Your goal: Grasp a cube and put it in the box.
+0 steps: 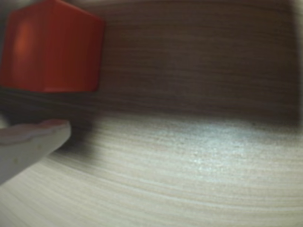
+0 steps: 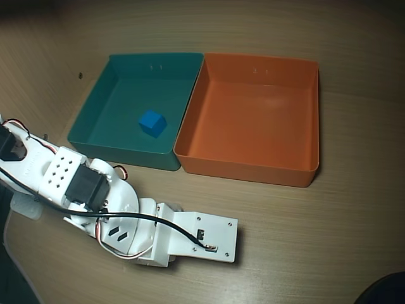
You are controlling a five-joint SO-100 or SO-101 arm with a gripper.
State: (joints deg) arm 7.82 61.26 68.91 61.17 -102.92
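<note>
The orange cube (image 1: 52,47) fills the top left of the wrist view, blurred and very close, resting on the wooden table. One white finger (image 1: 33,139) of my gripper (image 1: 71,101) juts in from the lower left, just below the cube, with a dark gap between them. The other finger does not show. In the overhead view the arm (image 2: 95,190) lies low along the table's front, and its white wrist block (image 2: 202,239) hides both gripper and cube. The box (image 2: 304,174), a large orange tray, stands empty beyond the arm, at right of centre.
A teal tray (image 2: 120,152) touches the box's left wall and holds a small blue cube (image 2: 152,123). Bare wooden table (image 2: 342,240) stretches in front of the box, to the right of the wrist.
</note>
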